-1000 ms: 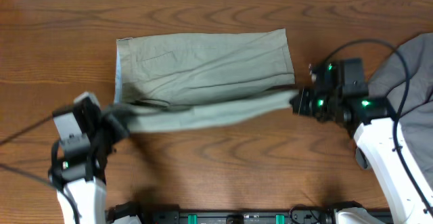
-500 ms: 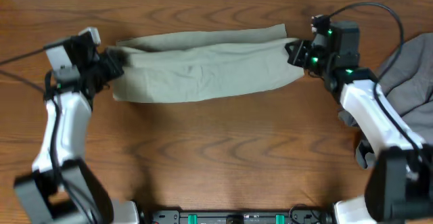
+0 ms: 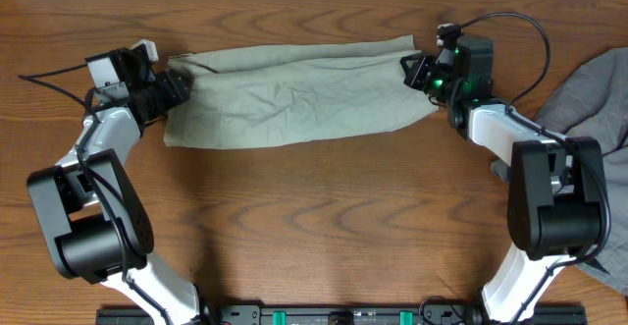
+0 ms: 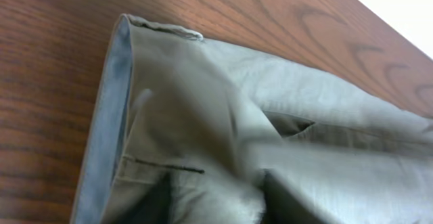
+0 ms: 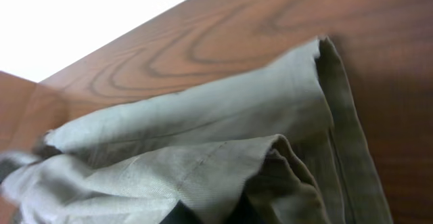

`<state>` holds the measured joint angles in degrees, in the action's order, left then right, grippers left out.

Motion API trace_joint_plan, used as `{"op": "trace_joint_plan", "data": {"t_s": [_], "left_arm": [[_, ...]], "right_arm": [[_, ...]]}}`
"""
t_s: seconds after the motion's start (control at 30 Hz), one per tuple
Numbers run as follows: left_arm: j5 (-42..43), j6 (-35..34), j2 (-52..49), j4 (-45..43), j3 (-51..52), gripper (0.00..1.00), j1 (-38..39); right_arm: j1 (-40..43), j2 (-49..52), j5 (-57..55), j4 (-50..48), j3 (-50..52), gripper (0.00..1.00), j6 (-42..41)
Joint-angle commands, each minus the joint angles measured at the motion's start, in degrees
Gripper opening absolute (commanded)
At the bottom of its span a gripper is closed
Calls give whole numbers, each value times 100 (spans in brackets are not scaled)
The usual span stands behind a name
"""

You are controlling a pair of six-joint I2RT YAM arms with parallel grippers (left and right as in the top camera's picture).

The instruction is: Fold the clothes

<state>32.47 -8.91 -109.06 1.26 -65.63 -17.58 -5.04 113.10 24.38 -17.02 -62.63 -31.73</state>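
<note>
Overhead: shows the khaki shorts (image 3: pixel 294 104) folded over lengthwise into a long band, flat along the far side of the wooden table (image 3: pixel 314 227). Finds the left gripper (image 3: pixel 169 91) right at the band's left end and the right gripper (image 3: pixel 414 72) at its right end, both low against the cloth. Cannot tell from here whether either pair of jaws is spread or pinching. Places the grey garment (image 3: pixel 594 94) crumpled at the table's right edge, apart from the shorts.

Left wrist: looks down on one end of the shorts, with pale blue-grey lining (image 4: pixel 108 122) along the open edge and a pocket slit (image 4: pixel 291 124) farther in. Blurs the cloth nearest the lens, with dark shapes either side at the bottom. Cannot tell whether fabric is gripped.

Right wrist: takes in the other end of the shorts on the wood, layers stacked, one fold bulging up close to the lens. Shows no clear fingers, so cannot tell the grip.
</note>
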Motion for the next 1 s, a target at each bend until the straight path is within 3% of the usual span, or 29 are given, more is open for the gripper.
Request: {"op": "trace_joint_plan", "data": {"t_s": [0.0,0.13,0.2,0.23,0.3,0.37,0.4,0.5,0.63,0.8,0.97], "left_arm": [[-166,28,20,-50,-138,64,-68],[-157,-48,332,136,-201,73,-291],[-140,-52,514,382,-201,73,-352],[-138,-52,616,575,-201,69,-361],[79,109,739,852,-201,54,-337],[522,297,802,1080,-201,19,-223],[767,289,807,1182,-201,6,-138],[1084,326,754,1309,-195,6,363],[35,527,527,1311,-195,6,1058],[-911,529,-7,1316,-195,6,1436],[-1373,533,-588,1537,-195,6,1346]], "right_arm": [[17,140,31,20,-70,48,17],[251,116,721,22,-70,58,319],[428,116,1200,35,-70,56,466],[551,116,1478,52,-70,49,455],[726,116,1967,42,-72,40,400],[791,116,2382,31,-72,30,249],[778,116,2564,39,-72,27,240],[507,116,2708,269,-70,19,326],[-39,129,1840,951,-70,12,431],[-636,164,-520,2535,-70,15,304],[-448,164,-1012,2837,-70,13,192]]}}
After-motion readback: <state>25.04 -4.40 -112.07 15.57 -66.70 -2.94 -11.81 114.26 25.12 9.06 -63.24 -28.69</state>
